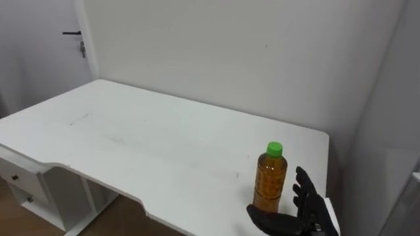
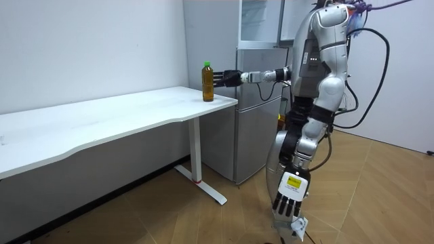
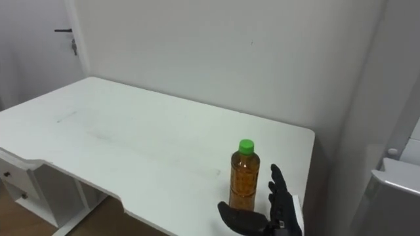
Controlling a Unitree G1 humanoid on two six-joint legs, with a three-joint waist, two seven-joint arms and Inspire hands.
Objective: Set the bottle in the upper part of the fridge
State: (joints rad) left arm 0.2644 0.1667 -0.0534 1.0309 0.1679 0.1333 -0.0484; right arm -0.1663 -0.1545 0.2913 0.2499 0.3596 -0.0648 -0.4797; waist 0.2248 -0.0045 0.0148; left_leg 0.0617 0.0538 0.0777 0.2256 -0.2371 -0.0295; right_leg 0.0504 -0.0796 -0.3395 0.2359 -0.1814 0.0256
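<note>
A bottle (image 1: 270, 180) of amber drink with a green cap stands upright near the right end of the white table (image 1: 131, 144). My right hand (image 1: 305, 210) is open just to the right of the bottle, fingers straight and spread, thumb stretched across below its base. No finger curls round the bottle. In the room view my right arm reaches out level to the bottle (image 2: 207, 83), and my left hand (image 2: 290, 200) hangs relaxed by my thigh. The fridge (image 2: 261, 129) stands next to the table's end, its upper part (image 2: 261, 20) rising above the table top.
I stand on the wooden floor near the table's end and the fridge. A white wall runs behind the table. A door with a dark handle (image 1: 72, 33) is at the far left. A drawer unit (image 1: 26, 190) sits under the table's left end.
</note>
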